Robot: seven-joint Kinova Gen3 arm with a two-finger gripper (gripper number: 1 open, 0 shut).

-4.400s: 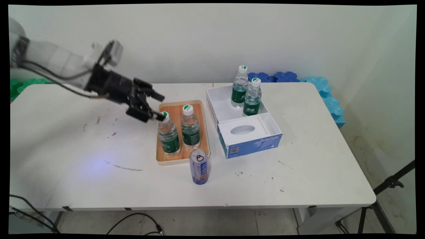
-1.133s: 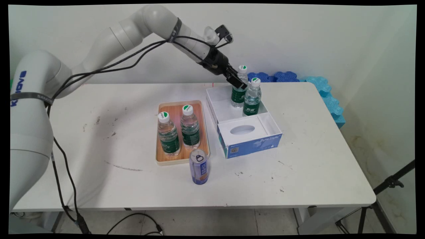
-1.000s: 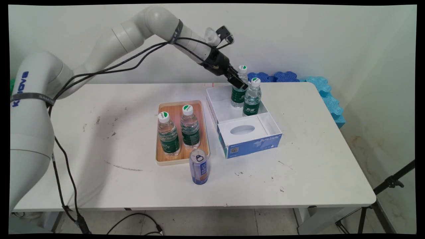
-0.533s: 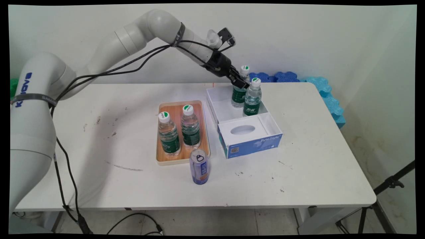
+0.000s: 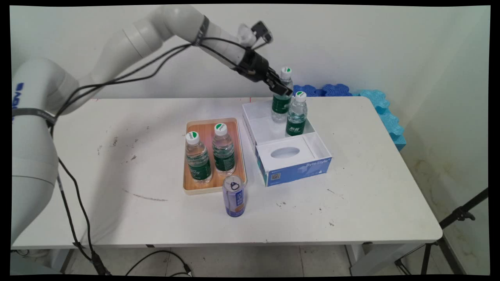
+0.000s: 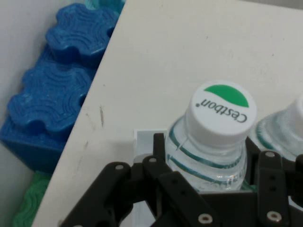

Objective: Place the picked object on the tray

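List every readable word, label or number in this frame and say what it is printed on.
"C'estbon": white and green cap of the water bottle in the gripper.
"Byte Style": blue front of the tissue box.
QR code on the same front: not readable.
Green labels of the tray bottles and the print on the can: too small to read.

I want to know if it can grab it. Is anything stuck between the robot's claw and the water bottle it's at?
No. The gripper is already shut on the far bottle just below its cap, with nothing visible between them.
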